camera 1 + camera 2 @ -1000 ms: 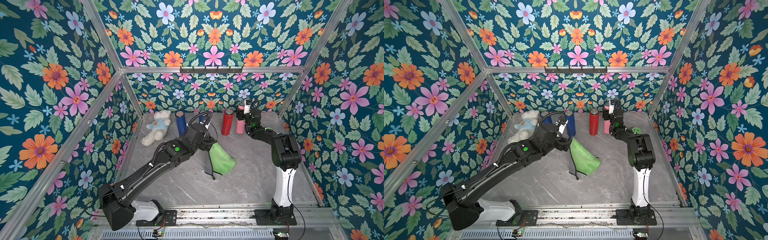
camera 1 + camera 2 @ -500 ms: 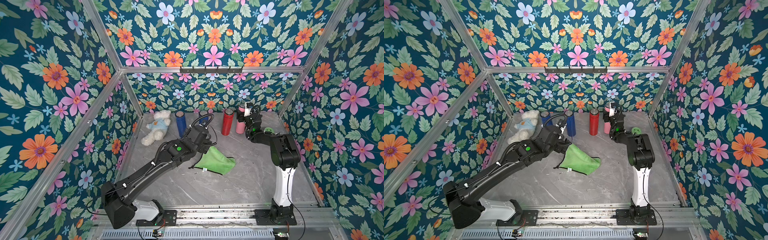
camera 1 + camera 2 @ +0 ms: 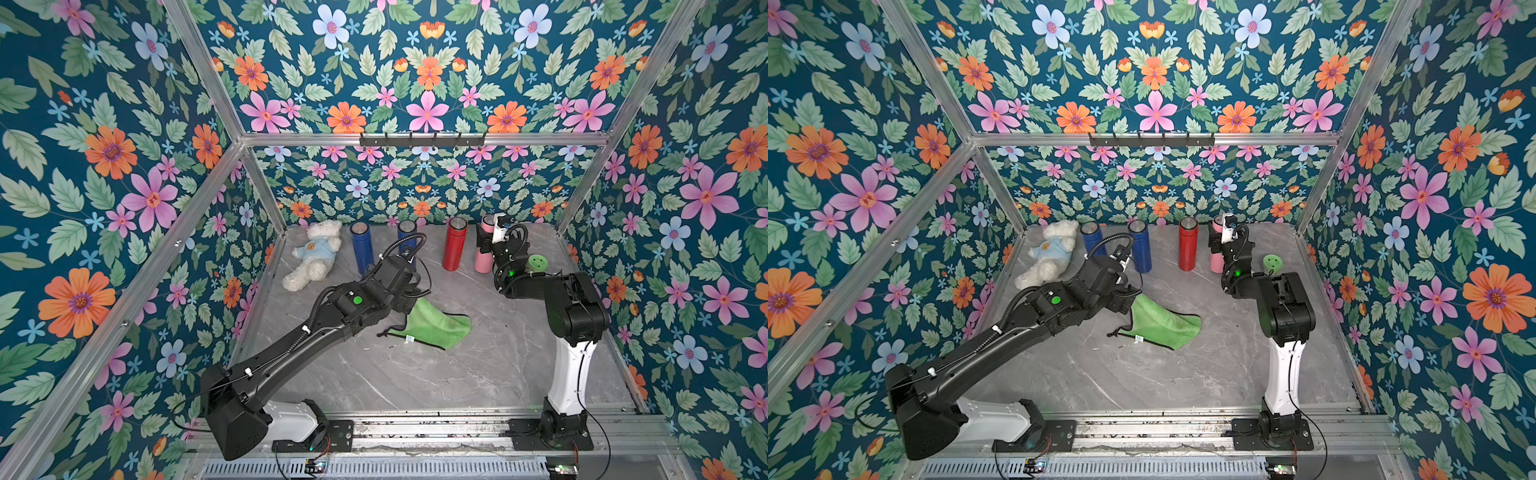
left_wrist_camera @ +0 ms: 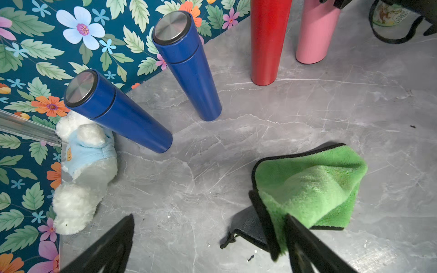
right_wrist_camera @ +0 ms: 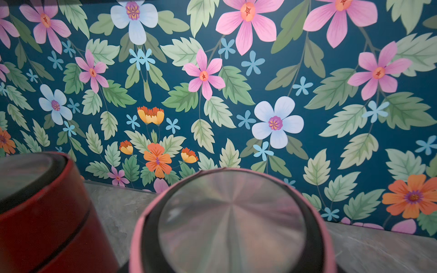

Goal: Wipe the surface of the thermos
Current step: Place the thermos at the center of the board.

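Cloth (image 3: 436, 326) lies beneath spread left hand (image 4: 209, 219); right hand (image 3: 484, 242) clasps pink thermos (image 3: 483, 264).

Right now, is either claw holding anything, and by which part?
Right claw grips the pink thermos around its upper body, just under the lid. Left claw is open and holds nothing; the green cloth lies loose beside it.

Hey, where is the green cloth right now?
In both top views the green cloth lies on the table near its middle, right at the open left end effector, in front of the red bottle.
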`<state>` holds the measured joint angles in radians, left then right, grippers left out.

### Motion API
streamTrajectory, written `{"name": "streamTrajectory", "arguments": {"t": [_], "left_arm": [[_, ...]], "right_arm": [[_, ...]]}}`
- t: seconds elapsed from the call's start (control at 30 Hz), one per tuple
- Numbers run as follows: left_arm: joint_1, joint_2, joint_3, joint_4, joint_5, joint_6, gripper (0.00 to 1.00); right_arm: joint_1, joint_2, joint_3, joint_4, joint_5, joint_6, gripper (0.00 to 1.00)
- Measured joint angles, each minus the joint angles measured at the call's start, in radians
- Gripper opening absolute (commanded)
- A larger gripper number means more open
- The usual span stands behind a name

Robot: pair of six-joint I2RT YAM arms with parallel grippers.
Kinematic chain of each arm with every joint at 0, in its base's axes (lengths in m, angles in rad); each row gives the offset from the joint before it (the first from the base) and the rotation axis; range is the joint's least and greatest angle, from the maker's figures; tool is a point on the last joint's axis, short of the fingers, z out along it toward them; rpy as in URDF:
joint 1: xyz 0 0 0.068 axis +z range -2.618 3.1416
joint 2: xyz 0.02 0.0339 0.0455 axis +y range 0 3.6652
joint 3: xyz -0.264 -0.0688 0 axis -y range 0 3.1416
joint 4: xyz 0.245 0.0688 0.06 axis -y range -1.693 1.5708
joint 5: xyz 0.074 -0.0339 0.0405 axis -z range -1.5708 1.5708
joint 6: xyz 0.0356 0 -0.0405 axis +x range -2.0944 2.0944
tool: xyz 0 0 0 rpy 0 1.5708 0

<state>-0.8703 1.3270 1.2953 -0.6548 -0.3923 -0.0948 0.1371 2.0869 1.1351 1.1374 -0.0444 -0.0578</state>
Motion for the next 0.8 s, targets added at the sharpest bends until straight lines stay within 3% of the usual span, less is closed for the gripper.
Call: {"name": "streamTrajectory", "arguments": {"t": [0.17, 0.3, 0.8], "left_arm": [[0.0, -0.003, -0.001, 0.0, 0.003, -0.003, 0.99], [0.0, -0.003, -0.002, 0.0, 0.006, -0.004, 0.99], [0.0, -0.006, -0.007, 0.005, 0.027, -0.003, 0.99]], "right_arm": [[0.0, -0.001, -0.029, 0.049, 0.003, 0.0, 0.46], [0.0, -0.003, -0.041, 0.066, 0.005, 0.002, 0.47], [0.0, -0.03, -0.088, 0.083, 0.005, 0.003, 0.72]]}}
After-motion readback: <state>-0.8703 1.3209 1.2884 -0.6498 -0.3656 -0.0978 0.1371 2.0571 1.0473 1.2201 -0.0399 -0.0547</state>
